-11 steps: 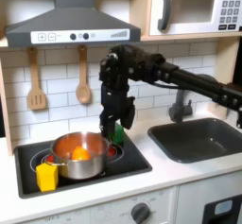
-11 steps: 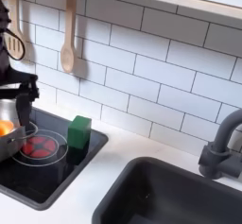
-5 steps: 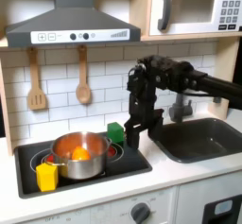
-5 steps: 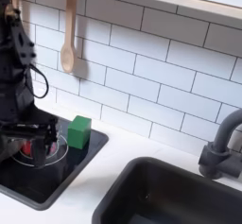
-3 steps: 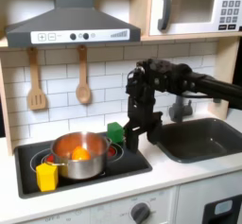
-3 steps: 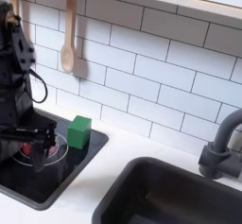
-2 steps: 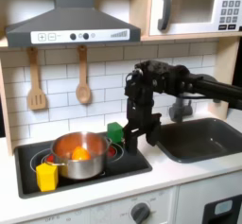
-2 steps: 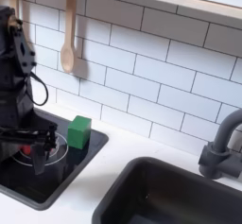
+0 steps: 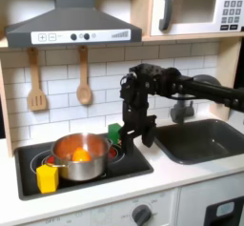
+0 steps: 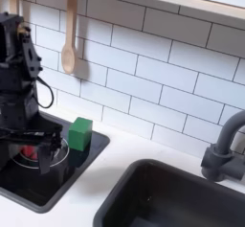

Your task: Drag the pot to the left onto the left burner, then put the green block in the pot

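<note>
In the first exterior view, start at the left: your yellow cup-like piece (image 9: pixel 47 177) stands at the front corner of the black cooktop (image 9: pixel 29 183), touching or just in front of the pot (image 9: pixel 80 156). The pot sits on the left burner (image 9: pixel 50 160), whose red rings peek out at its left side, and an orange round piece (image 9: pixel 81 155) lies inside it. Just right of the pot, the green block (image 9: pixel 114 133) rests on the cooktop near its back right corner, outside the pot.

Your arm reaches in from the first exterior view's right, elbowed high in front of the tiles, with the wrist pointing straight down. The gripper (image 9: pixel 125 142) hangs low at the block, beside or just in front of it.

In the second exterior view the gripper (image 10: pixel 42 146) stands at the left, fingers spread apart and holding nothing, low over the cooktop (image 10: pixel 57 173). The green block (image 10: pixel 79 133) sits just to its right, apart from the fingertips.
</note>
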Controlling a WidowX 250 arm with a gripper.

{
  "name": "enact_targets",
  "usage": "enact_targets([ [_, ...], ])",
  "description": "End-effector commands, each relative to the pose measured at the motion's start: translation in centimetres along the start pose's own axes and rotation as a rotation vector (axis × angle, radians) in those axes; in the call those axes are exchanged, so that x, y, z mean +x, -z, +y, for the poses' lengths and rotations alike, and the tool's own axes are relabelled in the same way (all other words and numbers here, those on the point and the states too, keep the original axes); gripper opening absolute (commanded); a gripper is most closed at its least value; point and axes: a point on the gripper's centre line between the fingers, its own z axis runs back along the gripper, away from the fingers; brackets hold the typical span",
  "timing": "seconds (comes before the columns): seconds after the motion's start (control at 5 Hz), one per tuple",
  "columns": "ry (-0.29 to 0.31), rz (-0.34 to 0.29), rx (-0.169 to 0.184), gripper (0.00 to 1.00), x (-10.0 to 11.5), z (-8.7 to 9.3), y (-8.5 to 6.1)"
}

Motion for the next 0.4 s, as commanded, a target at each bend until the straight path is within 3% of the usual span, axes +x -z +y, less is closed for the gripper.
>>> enact_targets([
  [0.0, -0.002, -0.001, -0.004, 1.00, 1.95, -1.27, 0.52],
  [0.2, 0.002, -0.009, 0.004, 1.00, 2.88, -1.46, 0.72],
])
